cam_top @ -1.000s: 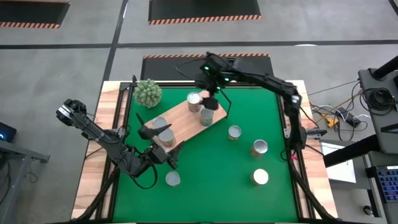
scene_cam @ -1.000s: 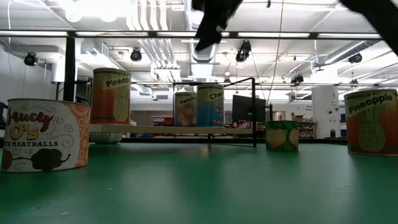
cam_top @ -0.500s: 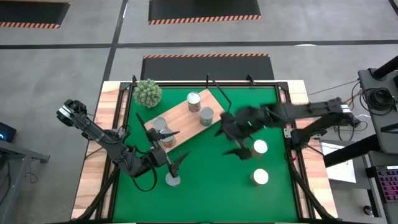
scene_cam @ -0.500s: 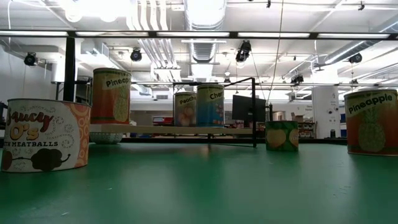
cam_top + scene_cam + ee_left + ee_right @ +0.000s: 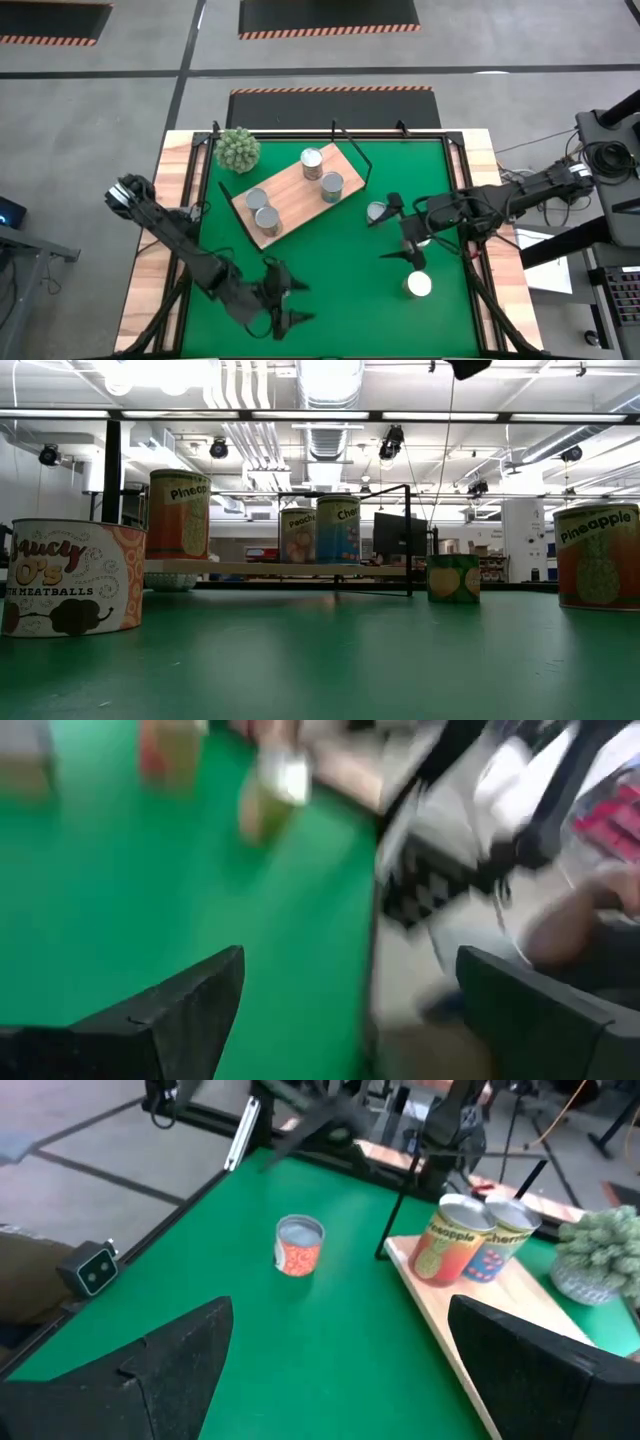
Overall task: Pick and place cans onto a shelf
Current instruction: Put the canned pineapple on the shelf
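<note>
4 cans [image 5: 332, 185] stand on the shelf [image 5: 295, 203], a light wood board lying at a slant in the upper middle of the high view: 2 near its upper right end by the black wire frame [image 5: 352, 160] and 2 near its lower left end. Off the shelf, a silver-topped can [image 5: 377, 212] stands on the green mat [image 5: 340, 265] just right of the board's right end, and a white-topped can [image 5: 419, 285] stands farther down, toward the lower right. In the low view a meatballs can [image 5: 70, 575] stands close at the far left, on the mat. The right tool [image 5: 396, 230] hangs right of centre, between those 2 loose cans, its fingers spread wide with nothing between them; something pale shows just beside its body, too covered to tell. Its wrist view looks over the mat at 1 red-labelled can and the shelf's end. The left tool [image 5: 287, 299] is at the lower middle of the mat, also gaping wide and holding nothing; its wrist view is blurred. A spiky green plant [image 5: 238, 149] sits at the upper left corner of the desk [image 5: 162, 290], just beside the shelf's upper left edge.
</note>
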Motion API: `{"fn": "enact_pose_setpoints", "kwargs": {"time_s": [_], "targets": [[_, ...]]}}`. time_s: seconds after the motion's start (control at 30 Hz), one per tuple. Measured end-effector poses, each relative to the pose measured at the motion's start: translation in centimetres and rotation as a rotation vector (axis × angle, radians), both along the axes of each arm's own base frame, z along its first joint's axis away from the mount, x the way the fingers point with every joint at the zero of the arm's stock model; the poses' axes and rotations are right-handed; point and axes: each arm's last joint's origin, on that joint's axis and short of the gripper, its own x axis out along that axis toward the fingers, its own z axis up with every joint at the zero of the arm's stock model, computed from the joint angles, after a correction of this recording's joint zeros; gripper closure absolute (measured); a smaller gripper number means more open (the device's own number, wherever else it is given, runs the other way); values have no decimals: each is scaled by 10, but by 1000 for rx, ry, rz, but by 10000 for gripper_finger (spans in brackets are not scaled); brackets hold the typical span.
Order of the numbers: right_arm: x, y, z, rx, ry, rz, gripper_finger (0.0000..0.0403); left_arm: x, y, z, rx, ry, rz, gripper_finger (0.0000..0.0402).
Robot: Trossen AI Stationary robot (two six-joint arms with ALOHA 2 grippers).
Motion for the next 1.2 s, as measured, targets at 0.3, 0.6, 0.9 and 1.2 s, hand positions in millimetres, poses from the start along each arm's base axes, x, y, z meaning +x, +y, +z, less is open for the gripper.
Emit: {"fn": "enact_pose_setpoints", "kwargs": {"time_s": [0.3,0.6,0.9,1.2], "targets": [[-6,-2,2,-8,-37,8,44,14,-34,-13,2,834,138,69],[-6,-1,15,-27,-78,17,44,41,-52,-35,114,1038,120,99],[-15,-9,-2,8,202,-179,44,61,-60,-19,294,871,48,116],[-42,-20,8,259,602,-603,44,73,-44,25,703,655,-56,117]]}}
